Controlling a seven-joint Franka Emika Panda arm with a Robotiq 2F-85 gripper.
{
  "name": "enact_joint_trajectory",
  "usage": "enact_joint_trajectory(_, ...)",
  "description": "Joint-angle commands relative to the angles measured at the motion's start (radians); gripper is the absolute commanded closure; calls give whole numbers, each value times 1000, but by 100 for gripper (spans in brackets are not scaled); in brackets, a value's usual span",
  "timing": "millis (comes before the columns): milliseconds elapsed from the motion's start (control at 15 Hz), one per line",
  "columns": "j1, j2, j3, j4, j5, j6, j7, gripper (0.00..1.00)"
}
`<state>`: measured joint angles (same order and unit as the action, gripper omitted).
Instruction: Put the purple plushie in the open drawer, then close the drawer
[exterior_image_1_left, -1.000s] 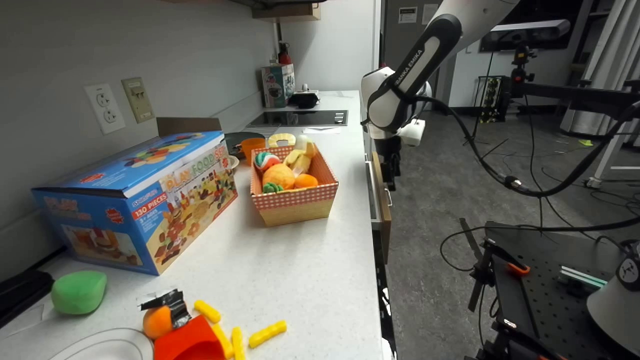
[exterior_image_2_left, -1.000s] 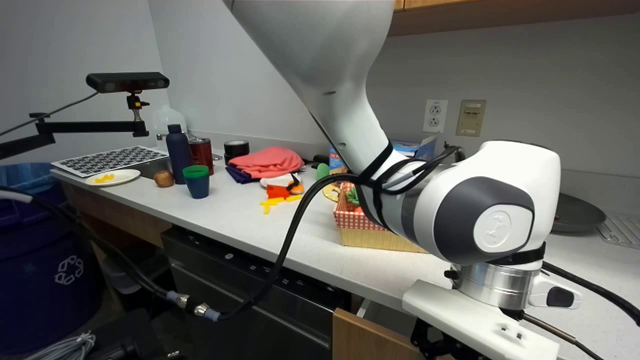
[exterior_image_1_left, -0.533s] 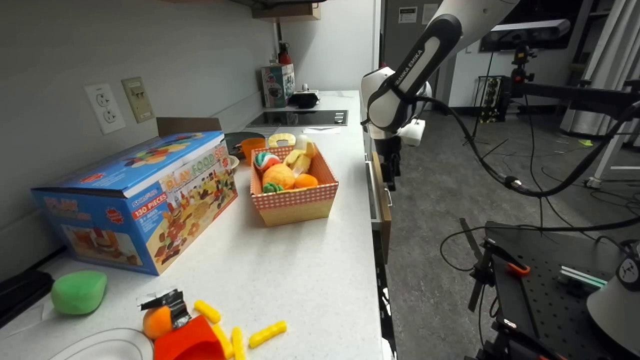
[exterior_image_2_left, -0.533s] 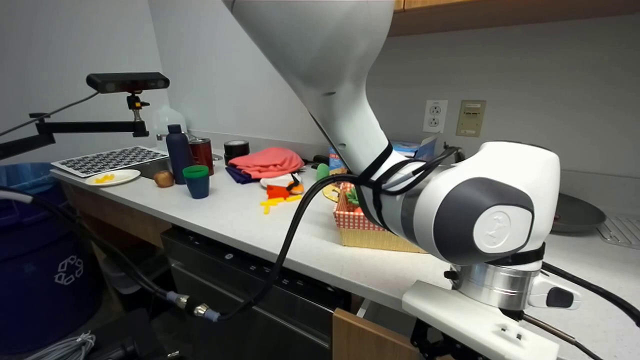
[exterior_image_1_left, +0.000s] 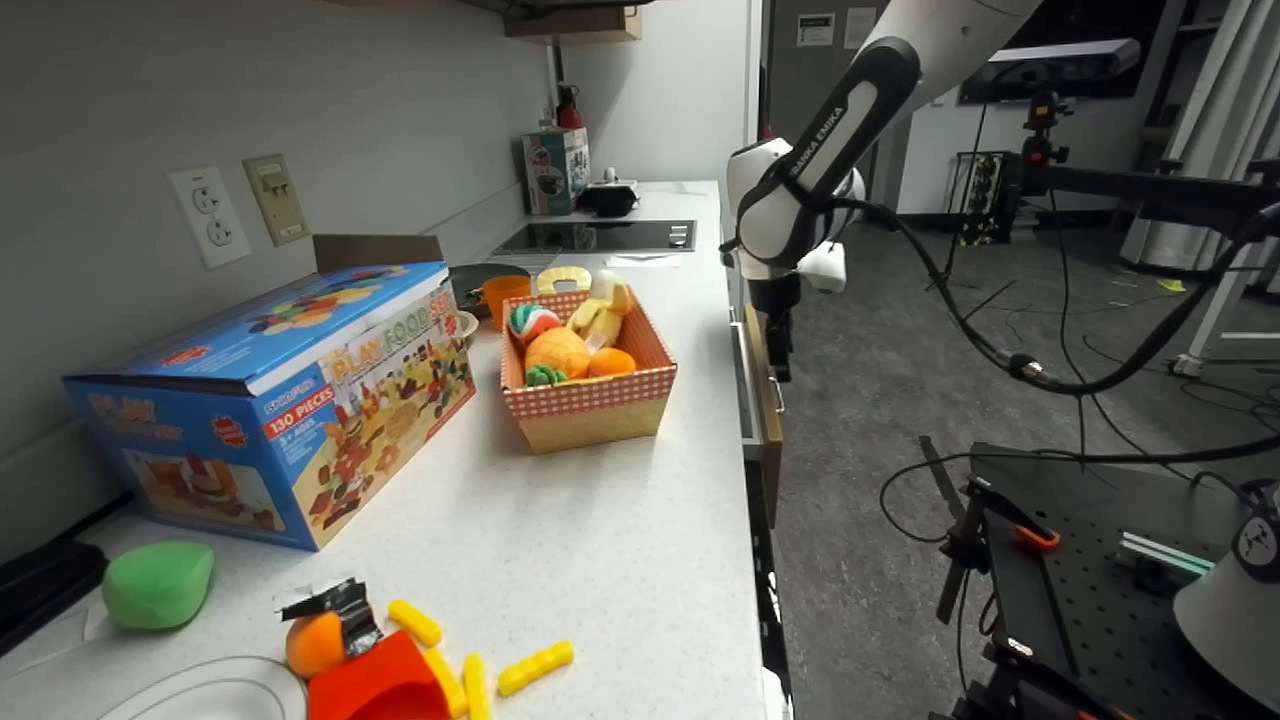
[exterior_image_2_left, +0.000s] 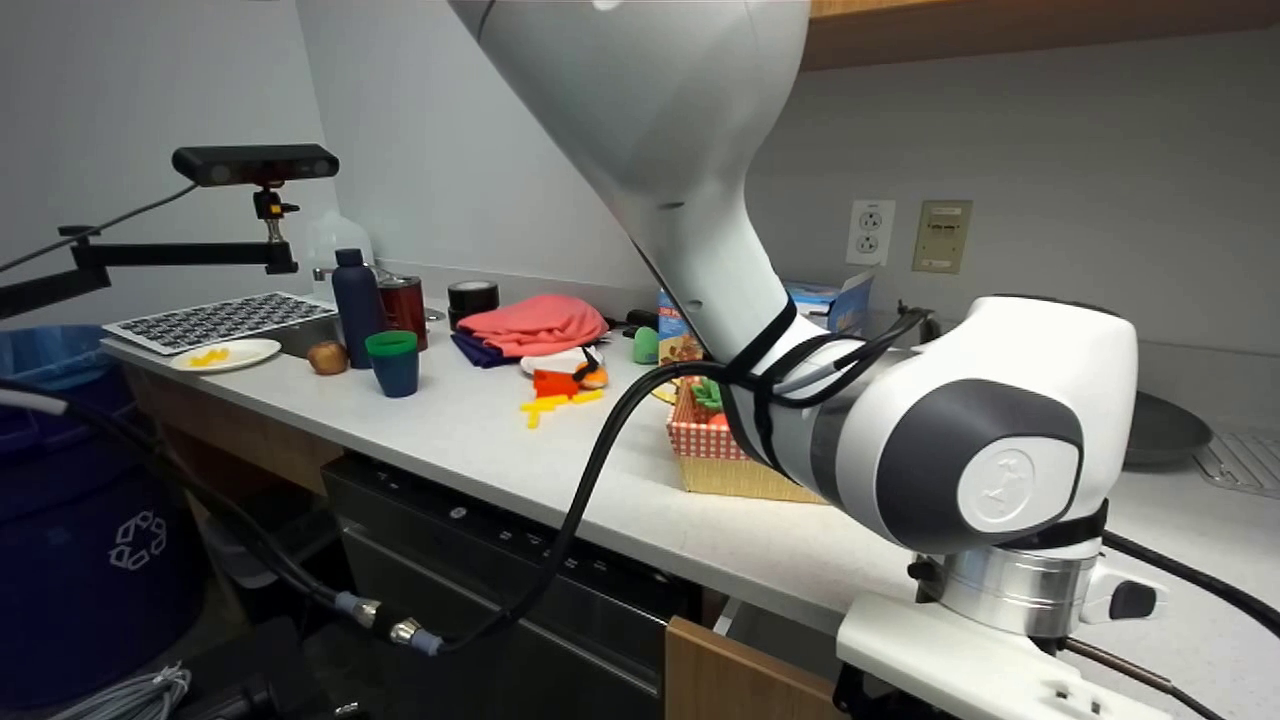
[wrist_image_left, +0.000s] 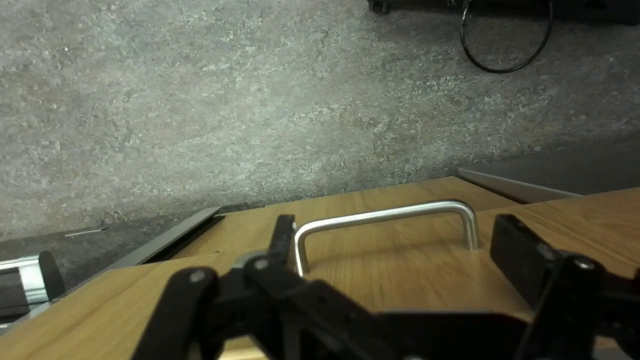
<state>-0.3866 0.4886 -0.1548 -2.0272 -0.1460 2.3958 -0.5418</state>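
The drawer is pulled out from under the counter. Its wooden front (exterior_image_1_left: 770, 440) and part of its pale interior (exterior_image_1_left: 743, 385) show in an exterior view; the front also shows in an exterior view (exterior_image_2_left: 745, 675). In the wrist view the wooden front (wrist_image_left: 400, 265) fills the lower half, with its silver bar handle (wrist_image_left: 385, 214). My gripper (wrist_image_left: 395, 235) is open, its fingers spread to either side of the handle, nothing held between them. In an exterior view the gripper (exterior_image_1_left: 782, 365) points down at the drawer front. The purple plushie is out of view or hidden.
A red-checked basket (exterior_image_1_left: 590, 400) of plush food stands on the counter (exterior_image_1_left: 600, 560) near its edge. A blue play food box (exterior_image_1_left: 270, 400) stands by the wall. A dark dishwasher front (exterior_image_2_left: 480, 560) is beside the drawer. The arm's cable (exterior_image_2_left: 590, 480) hangs in front.
The arm and gripper have shifted slightly down, and to the right in an exterior view. The drawer and the counter items have not moved.
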Motion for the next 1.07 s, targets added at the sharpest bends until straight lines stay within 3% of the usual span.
enact_joint_trajectory(0,-39,51,41,72,46,-6,-102,0)
enact_joint_trajectory(733,-40,140,96,219,167,-15,-129,0)
enact_joint_trajectory(1000,-35,124,85,193,152,2,-122,0)
